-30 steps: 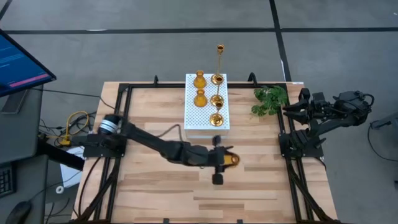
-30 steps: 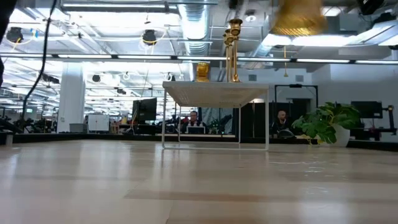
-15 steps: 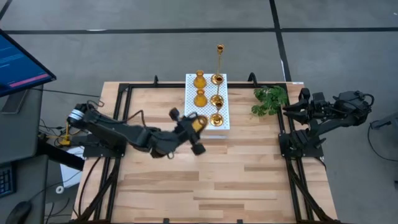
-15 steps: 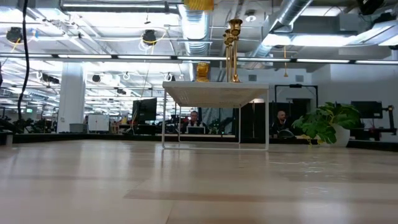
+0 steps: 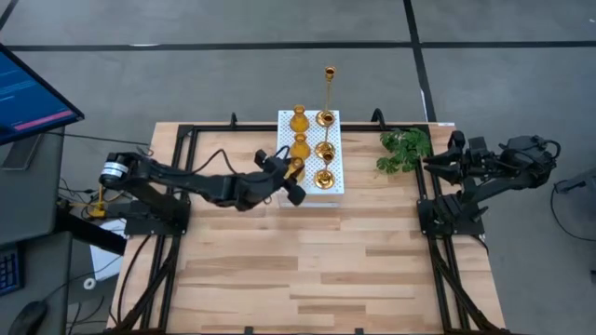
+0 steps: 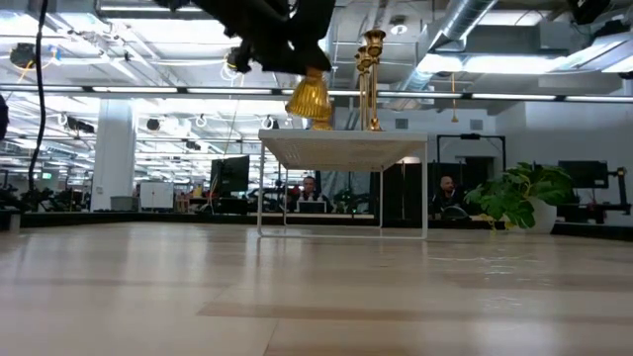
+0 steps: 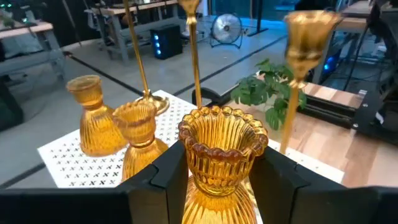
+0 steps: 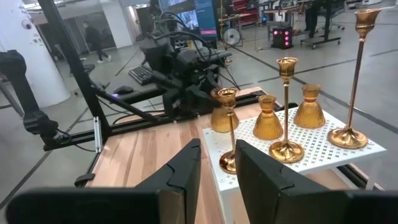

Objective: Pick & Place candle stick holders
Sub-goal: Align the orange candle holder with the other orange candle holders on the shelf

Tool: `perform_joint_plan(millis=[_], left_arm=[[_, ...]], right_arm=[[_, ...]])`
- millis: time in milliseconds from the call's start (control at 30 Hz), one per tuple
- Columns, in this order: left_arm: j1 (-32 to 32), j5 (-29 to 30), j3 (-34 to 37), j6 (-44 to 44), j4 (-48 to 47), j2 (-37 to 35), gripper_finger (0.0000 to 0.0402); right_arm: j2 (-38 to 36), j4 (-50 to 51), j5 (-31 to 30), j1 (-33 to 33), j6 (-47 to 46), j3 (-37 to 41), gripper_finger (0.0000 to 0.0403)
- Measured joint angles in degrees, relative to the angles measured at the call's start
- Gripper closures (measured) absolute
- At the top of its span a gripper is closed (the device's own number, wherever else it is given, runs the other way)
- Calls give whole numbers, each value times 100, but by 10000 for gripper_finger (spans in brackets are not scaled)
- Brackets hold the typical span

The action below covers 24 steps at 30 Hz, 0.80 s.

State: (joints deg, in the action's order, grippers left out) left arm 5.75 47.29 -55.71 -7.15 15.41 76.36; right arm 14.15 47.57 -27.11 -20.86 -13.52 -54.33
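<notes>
Left tool [image 5: 291, 174] gripping holder [image 7: 221, 155], apparently above box [image 5: 310, 190]

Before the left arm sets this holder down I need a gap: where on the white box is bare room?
The white box's near-left corner is bare, in front of the two squat holders. Its right side is crowded with stemmed holders. The left gripper holds the ribbed holder there.
</notes>
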Motion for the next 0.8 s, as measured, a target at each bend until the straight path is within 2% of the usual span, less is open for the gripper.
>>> perform_joint_plan(millis=[133,400,800], left_arm=[[-221,-428,265,256,437,4,260],[-261,-841,522,530,612,7,260],[-262,-842,776,683,1236,187,260]], right_arm=[[0,-1,0,1,0,0,312],[0,-4,-1,2,-2,0,312],[2,-3,-149,2,-2,0,312]])
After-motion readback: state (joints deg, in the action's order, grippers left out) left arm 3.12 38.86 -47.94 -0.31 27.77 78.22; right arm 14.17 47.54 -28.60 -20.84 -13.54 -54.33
